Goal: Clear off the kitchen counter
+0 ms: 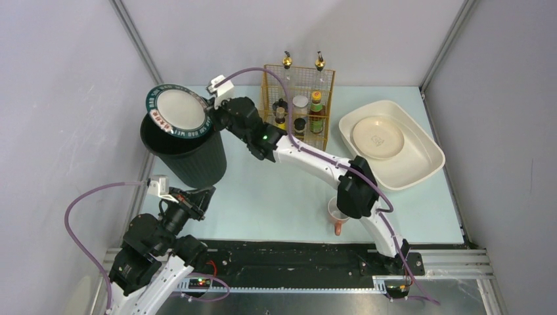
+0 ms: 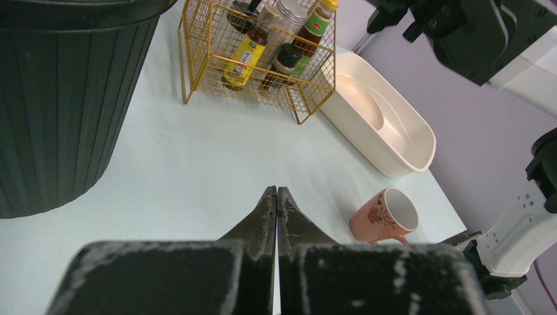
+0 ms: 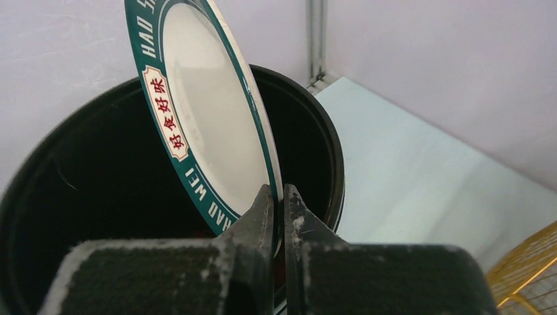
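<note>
The plate [image 3: 210, 118] is glossy, the bin [image 1: 190, 163] ribbed matt, the kitchen counter [image 1: 276, 190] smooth.

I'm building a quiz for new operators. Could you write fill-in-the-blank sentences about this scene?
The right hand grips a green-rimmed plate above the black ____.
The left hand is ____ and holds nothing.
A pink ____ sits on the kitchen counter.
Missing words: bin; shut; mug.

light: bright, even | shadows: soft on kitchen counter [image 1: 276, 190] | sheen: faint on plate [image 3: 217, 131]
</note>
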### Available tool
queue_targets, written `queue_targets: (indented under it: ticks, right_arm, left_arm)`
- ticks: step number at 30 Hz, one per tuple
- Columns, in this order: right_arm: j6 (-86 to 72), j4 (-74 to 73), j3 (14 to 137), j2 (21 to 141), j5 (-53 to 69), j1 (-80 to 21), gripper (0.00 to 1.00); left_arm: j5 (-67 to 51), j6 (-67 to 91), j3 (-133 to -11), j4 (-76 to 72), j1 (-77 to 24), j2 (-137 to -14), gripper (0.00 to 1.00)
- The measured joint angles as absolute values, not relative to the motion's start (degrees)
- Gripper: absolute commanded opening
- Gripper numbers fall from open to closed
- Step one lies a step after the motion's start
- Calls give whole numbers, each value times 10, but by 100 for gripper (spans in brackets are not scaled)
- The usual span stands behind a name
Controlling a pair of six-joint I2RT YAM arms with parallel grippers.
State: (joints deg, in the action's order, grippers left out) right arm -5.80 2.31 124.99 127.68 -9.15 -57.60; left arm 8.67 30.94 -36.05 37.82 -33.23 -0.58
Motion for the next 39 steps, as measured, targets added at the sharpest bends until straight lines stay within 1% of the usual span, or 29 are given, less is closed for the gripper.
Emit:
queue_targets:
  ticks: [4, 7, 13, 21, 26, 30, 31, 34, 35, 36, 37, 38, 39]
  right_arm:
    - [20, 83, 1203, 1266, -121, -592, 0]
    - [51, 107, 1184, 1255, -135, -599, 0]
    - [65, 145, 1145, 1199, -147, -603, 0]
    - [59, 193, 1096, 1092, -164, -598, 0]
    - [47, 189, 1070, 1027, -170, -590, 0]
    - [37, 170, 1042, 976, -186, -571, 0]
    - [32, 165, 1031, 962, -190, -565, 0]
    - [12, 147, 981, 912, -206, -534, 0]
    - [4, 139, 962, 895, -211, -520, 0]
    - [-4, 131, 941, 876, -217, -506, 0]
    - [-13, 121, 918, 856, -223, -489, 0]
    - [-20, 113, 900, 841, -228, -477, 0]
    - [-31, 104, 879, 821, -232, -458, 0]
  left_arm:
    - [87, 309, -360, 378, -332, -6, 0]
    - [87, 309, -360, 378, -332, -6, 0]
    - [87, 309, -358, 378, -332, -6, 0]
    - [87, 309, -356, 378, -332, -6, 0]
    - [87, 309, -356, 378, -332, -6, 7]
    - [87, 309, -356, 378, -332, -6, 15]
    - [87, 309, -356, 378, -332, -6, 20]
    - [88, 309, -356, 378, -332, -6, 29]
    - [88, 309, -356, 378, -332, -6, 34]
    - [88, 309, -356, 378, -332, -6, 37]
    - [88, 308, -356, 378, -332, -6, 44]
    - [88, 309, -356, 378, -332, -6, 48]
    - [88, 310, -356, 378, -332, -6, 55]
